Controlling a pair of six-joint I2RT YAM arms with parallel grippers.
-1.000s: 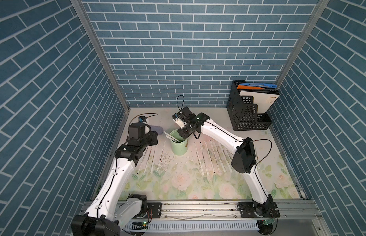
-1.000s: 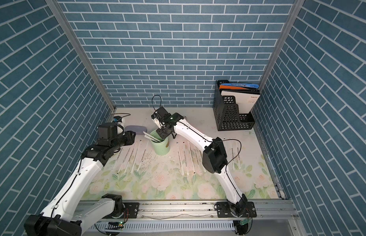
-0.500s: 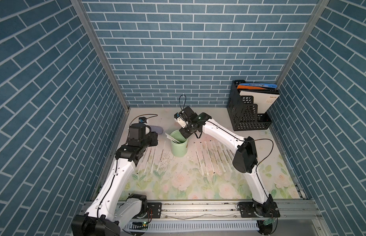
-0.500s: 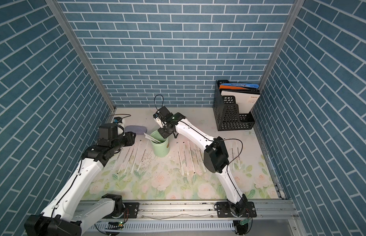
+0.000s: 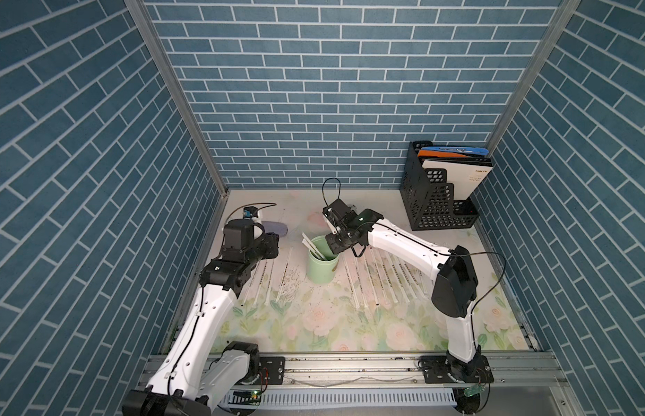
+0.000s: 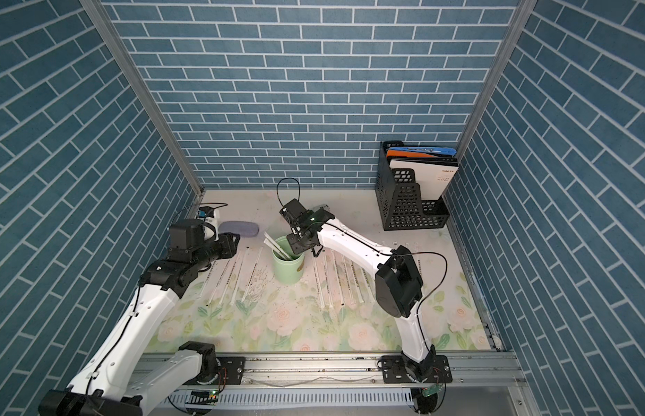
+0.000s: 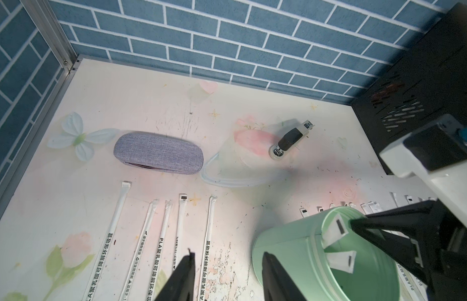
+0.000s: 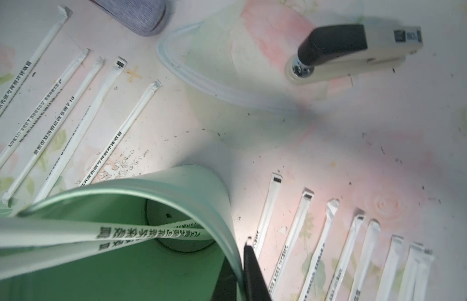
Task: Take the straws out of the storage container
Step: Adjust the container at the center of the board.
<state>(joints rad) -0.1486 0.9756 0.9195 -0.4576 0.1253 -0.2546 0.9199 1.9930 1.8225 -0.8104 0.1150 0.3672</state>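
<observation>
Floral tabletop (image 5: 314,327), blue brick walls. Left gripper (image 7: 227,254) at 9 o'clock of storage container (image 5: 321,270), jaws apart, empty, above five straws (image 7: 179,226) lying flat. Container upright mid-table, two straws inside leaning toward 10 o'clock. Right gripper (image 8: 243,263) clamped on its 2 o'clock rim. More straws flat at 4 o'clock.

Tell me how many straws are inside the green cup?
2. One white paper-wrapped straw leans on the pale mint-green cylindrical cup's rim; the second lies right beside it. Part of the inside is hidden, so more may be there.
</observation>
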